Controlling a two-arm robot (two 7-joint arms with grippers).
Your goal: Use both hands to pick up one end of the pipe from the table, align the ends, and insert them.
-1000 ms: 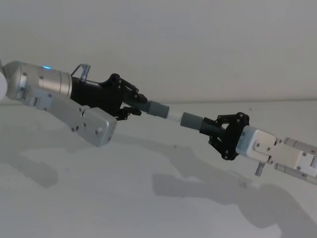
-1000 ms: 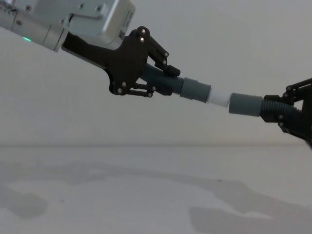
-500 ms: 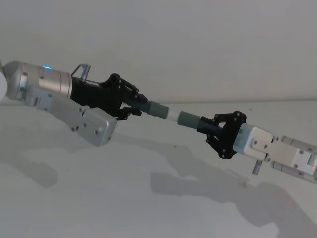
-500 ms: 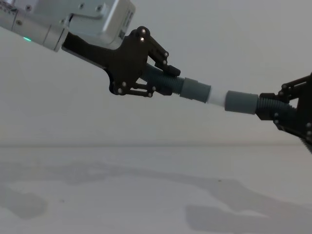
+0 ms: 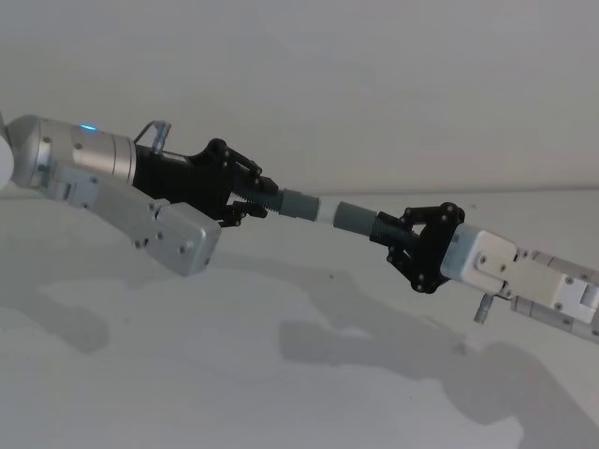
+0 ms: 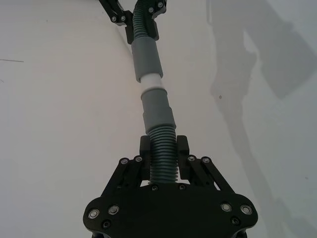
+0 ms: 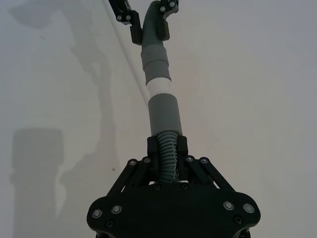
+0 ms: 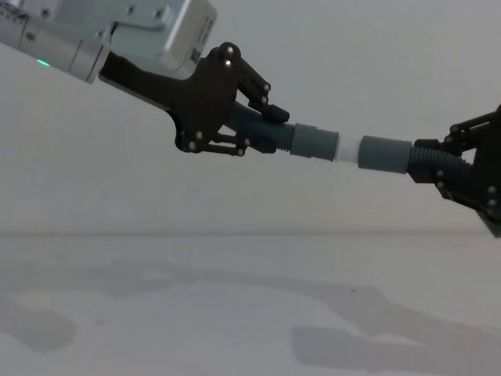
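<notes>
While both pieces hang above the table point(image 5: 281, 393), the left gripper point(image 5: 245, 196) is clamped on the ribbed part of the short pipe point(image 5: 298, 204), just behind its cuff. The right gripper point(image 5: 404, 243) is likewise closed on the other pipe point(image 5: 356, 217), ribs between its fingers point(image 7: 177, 148). The whitish tip point(image 8: 348, 149) sits partly inside the plain cuff point(image 8: 385, 153), both cuffs clear of the fingers.

- Plain matt white table point(image 5: 281, 393), spread wide under both head and chest views.
- Soft grey shadows point(image 5: 374, 351) cast across the surface.
- A few tiny dark specks point(image 5: 329, 275) on the white top.
- Far edge met by a pale wall point(image 5: 374, 75).
</notes>
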